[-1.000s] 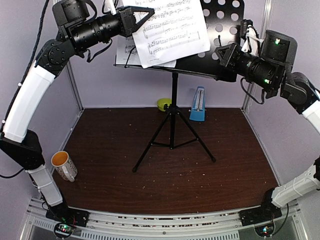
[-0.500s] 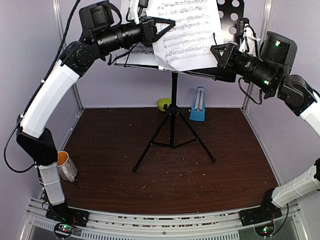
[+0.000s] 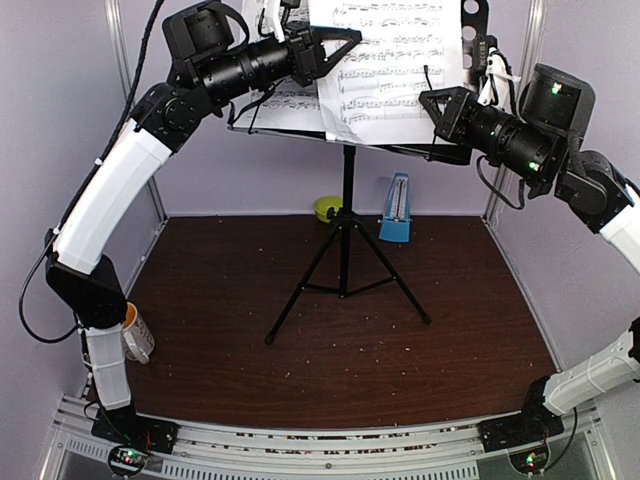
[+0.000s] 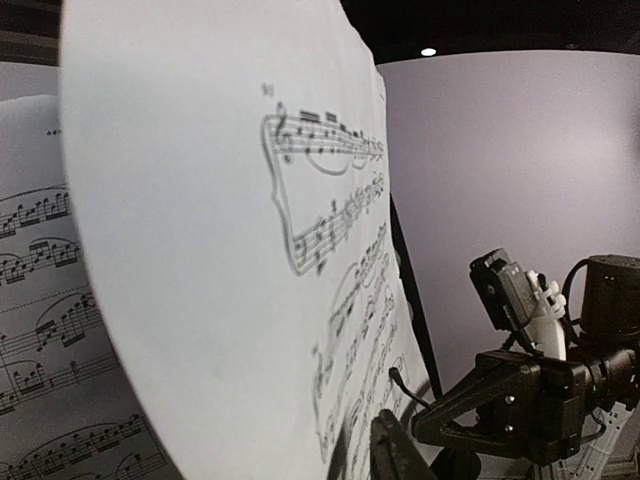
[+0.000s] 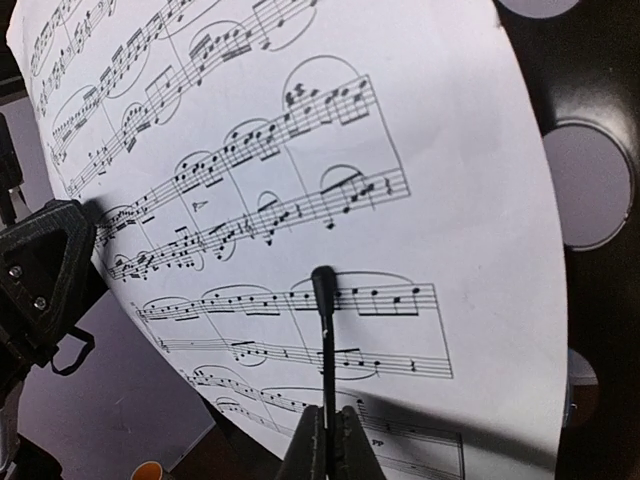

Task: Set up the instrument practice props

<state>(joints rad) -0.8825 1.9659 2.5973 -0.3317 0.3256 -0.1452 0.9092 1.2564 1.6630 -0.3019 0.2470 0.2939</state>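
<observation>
Top external view: 2 robot arms reach up to a black tripod music stand (image 3: 347, 200). The step in hand looks like seating the second of 2 sheet-music pages on the stand's desk.

The front page (image 3: 400, 60) stands nearly upright between the claws. The left claw (image 3: 345, 42) is at its left edge and the right claw (image 3: 430, 100) at its lower right edge. The other page (image 3: 285, 105) rests on the desk just below and behind the left claw.

In the left wrist view the front page passes right beside 1 finger (image 4: 385, 450) and hides the other. Whether that claw is apart or clamped on the page cannot be told. The right claw's fingers are pressed together on a thin black retainer wire (image 5: 325, 340), which lies straight up across the printed staves.

The next move probably calls for settling the page's bottom edge on the ledge, then letting the wire down gently without creasing the paper.

The paper is thin, white and matte, bowing in a soft curve. The desk is flat black metal punched with round holes, above 3 slim legs. A small blue pyramid metronome (image 3: 398, 210) with a clear cover sits far below both claws, on the dark wood-grain table (image 3: 350, 350).
</observation>
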